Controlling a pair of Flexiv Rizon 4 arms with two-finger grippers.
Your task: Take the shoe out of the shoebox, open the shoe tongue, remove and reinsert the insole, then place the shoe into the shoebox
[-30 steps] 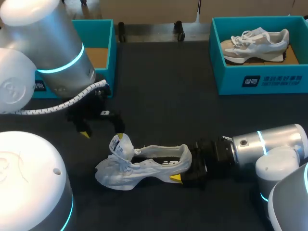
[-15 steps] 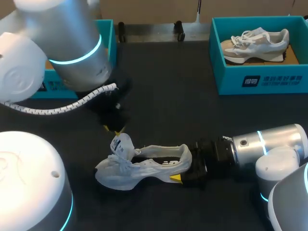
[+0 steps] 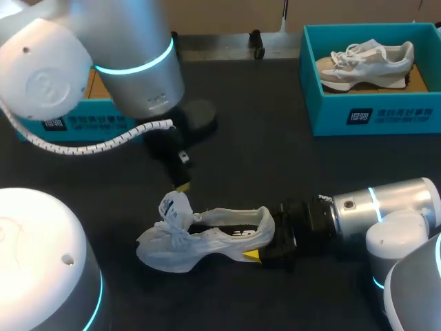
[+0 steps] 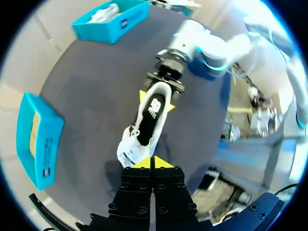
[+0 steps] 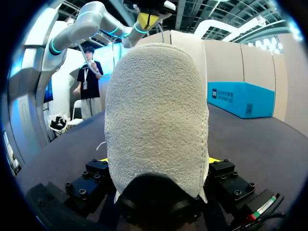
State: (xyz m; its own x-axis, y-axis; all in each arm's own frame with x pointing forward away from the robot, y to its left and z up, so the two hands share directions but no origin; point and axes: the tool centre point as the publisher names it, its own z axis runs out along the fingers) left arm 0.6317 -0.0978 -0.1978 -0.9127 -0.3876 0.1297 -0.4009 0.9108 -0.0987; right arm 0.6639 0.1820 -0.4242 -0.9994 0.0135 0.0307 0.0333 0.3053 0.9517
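Observation:
A white shoe (image 3: 207, 238) stands upright on the dark table, its tongue (image 3: 173, 205) folded up at the lace end. My right gripper (image 3: 266, 245) holds the heel from the right; in the right wrist view the heel (image 5: 156, 120) sits between both fingers. My left gripper (image 3: 182, 185) hangs just above the tongue, shut with nothing between its tips. In the left wrist view, past its closed tips (image 4: 151, 163), the shoe (image 4: 150, 115) stretches away towards my right gripper (image 4: 166, 82). The tongue (image 4: 129, 155) lies just ahead of the tips and slightly to one side.
A teal shoebox (image 3: 375, 114) at the back right holds a second pale shoe (image 3: 365, 63). Another teal box (image 3: 69, 121) stands at the back left, largely hidden behind my left arm. Bare dark table lies between the two boxes.
My left gripper has shut and swung right, from left of the shoe to just above the tongue. The right arm and the shoe have stayed still.

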